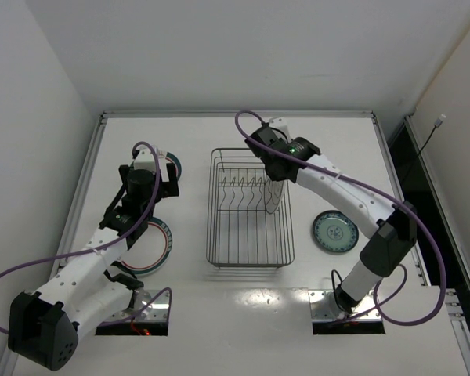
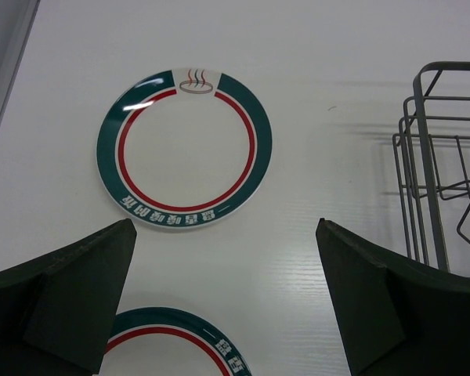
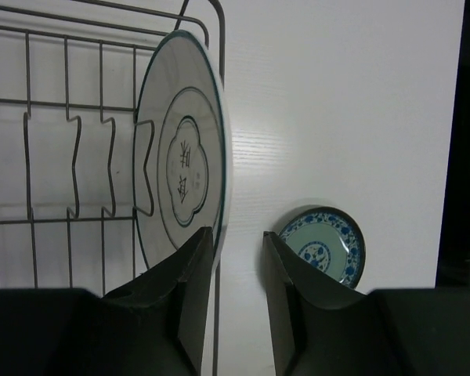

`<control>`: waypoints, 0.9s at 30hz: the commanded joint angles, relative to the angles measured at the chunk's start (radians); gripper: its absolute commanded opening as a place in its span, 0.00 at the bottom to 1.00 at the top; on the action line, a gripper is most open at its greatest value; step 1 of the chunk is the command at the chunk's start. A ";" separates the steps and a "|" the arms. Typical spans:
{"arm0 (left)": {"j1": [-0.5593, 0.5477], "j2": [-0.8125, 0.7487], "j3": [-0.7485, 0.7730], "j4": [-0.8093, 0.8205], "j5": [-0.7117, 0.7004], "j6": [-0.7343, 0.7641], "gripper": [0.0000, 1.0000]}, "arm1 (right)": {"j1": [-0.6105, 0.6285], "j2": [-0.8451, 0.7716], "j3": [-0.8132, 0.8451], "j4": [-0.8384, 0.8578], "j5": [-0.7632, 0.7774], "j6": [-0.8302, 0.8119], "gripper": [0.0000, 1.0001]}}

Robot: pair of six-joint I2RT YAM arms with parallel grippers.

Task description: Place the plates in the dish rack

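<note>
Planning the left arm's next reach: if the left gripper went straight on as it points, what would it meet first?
Probably the bare table just short of the farther ringed plate, or that plate's near rim; depth is unclear. Nothing stands between the open left gripper and them.

Four plates are counted: one ringed plate (image 2: pixel 184 149), a second ringed plate (image 2: pixel 172 352) only partly seen and apparently matching, one dark-rimmed plate (image 3: pixel 184 157), and one small patterned plate (image 1: pixel 334 232). One dish rack (image 1: pixel 249 235) is counted.
</note>
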State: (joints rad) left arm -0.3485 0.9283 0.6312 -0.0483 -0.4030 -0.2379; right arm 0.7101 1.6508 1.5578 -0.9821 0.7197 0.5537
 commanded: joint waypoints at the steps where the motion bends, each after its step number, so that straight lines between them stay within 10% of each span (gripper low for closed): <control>1: -0.010 -0.011 0.039 0.011 -0.011 -0.006 1.00 | -0.001 -0.045 0.058 -0.047 -0.031 -0.005 0.29; 8: -0.010 -0.020 0.039 0.011 -0.020 -0.015 1.00 | -0.001 -0.195 0.070 -0.136 -0.003 0.011 0.36; 12: -0.010 -0.020 0.039 0.002 -0.020 -0.015 1.00 | -0.093 -0.368 -0.033 -0.122 -0.032 0.011 0.61; 16: -0.010 -0.020 0.039 0.002 -0.020 -0.015 1.00 | -0.387 -0.496 -0.241 -0.060 -0.133 0.011 0.83; 27: -0.010 -0.048 0.030 -0.007 -0.039 -0.015 1.00 | -0.926 -0.528 -0.577 0.094 -0.523 0.012 0.96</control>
State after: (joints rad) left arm -0.3485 0.9085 0.6312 -0.0685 -0.4202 -0.2459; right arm -0.1127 1.1027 1.0286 -0.9489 0.3065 0.5533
